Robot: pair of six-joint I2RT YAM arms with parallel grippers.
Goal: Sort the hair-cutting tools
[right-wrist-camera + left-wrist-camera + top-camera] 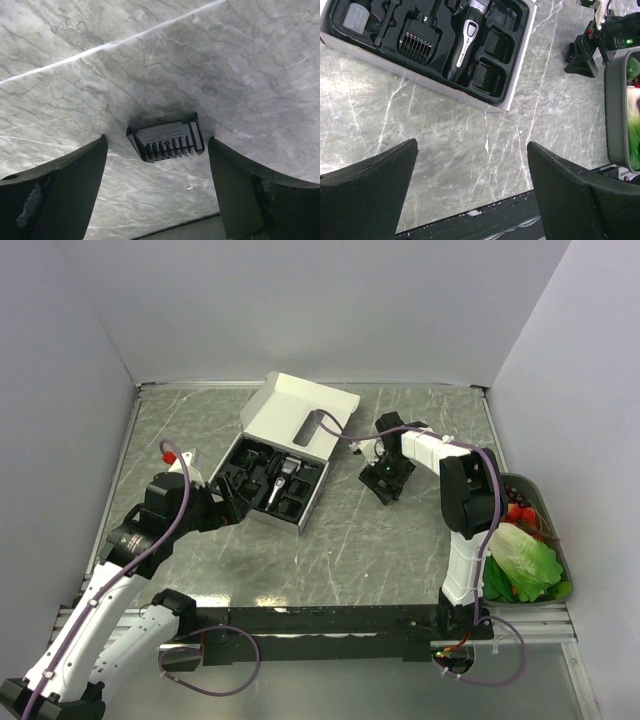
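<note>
The slim black clipper (465,42) with its silver blade end lies in the black tray (300,508) of the white box. Three comb attachments (418,41) (499,42) (487,75) sit in slots around it. My left gripper (472,144) hovers open over bare table just in front of the box (235,502), holding nothing. One more black comb attachment (167,140) lies flat on the table to the right of the box. My right gripper (157,139) stands open around that attachment (388,478). Neither finger touches the attachment.
The box's white lid (300,420) lies folded back behind the tray. A pale cap (356,16) and a thin black brush (387,25) occupy the tray's left slots. A grey bin (548,508) of toy vegetables stands at the right edge. Grey walls close the back and sides.
</note>
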